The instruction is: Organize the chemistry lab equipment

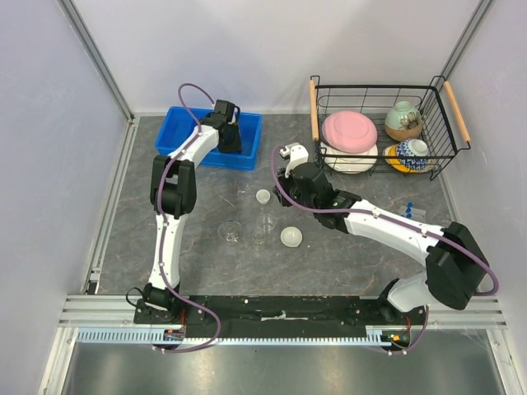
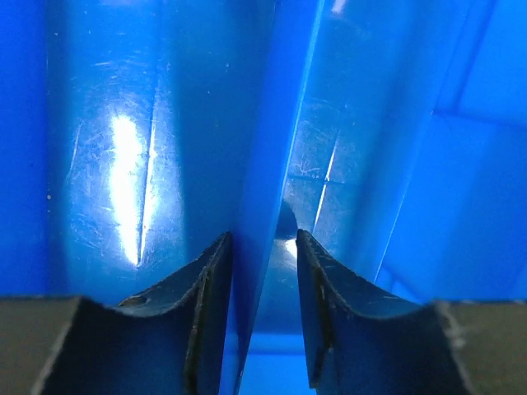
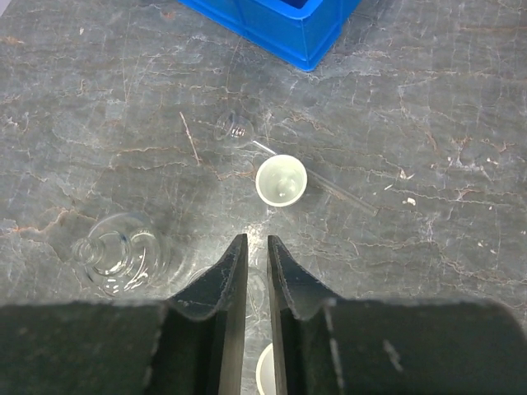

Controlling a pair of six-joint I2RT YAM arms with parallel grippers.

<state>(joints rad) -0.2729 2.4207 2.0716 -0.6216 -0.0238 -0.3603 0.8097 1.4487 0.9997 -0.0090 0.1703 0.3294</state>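
Lab glassware lies mid-table: a clear flask, a clear beaker, and two white round dishes. One dish lies ahead of my right gripper. That gripper hangs above the table, jaws almost together with nothing between them. A small clear glass piece and a thin clear rod lie beyond the dish. Blue-capped tubes lie at the right. My left gripper is closing astride a wall of the blue bin.
A wire basket at the back right holds a pink plate and patterned bowls. The blue bin's corner shows at the top of the right wrist view. Grey walls enclose the table.
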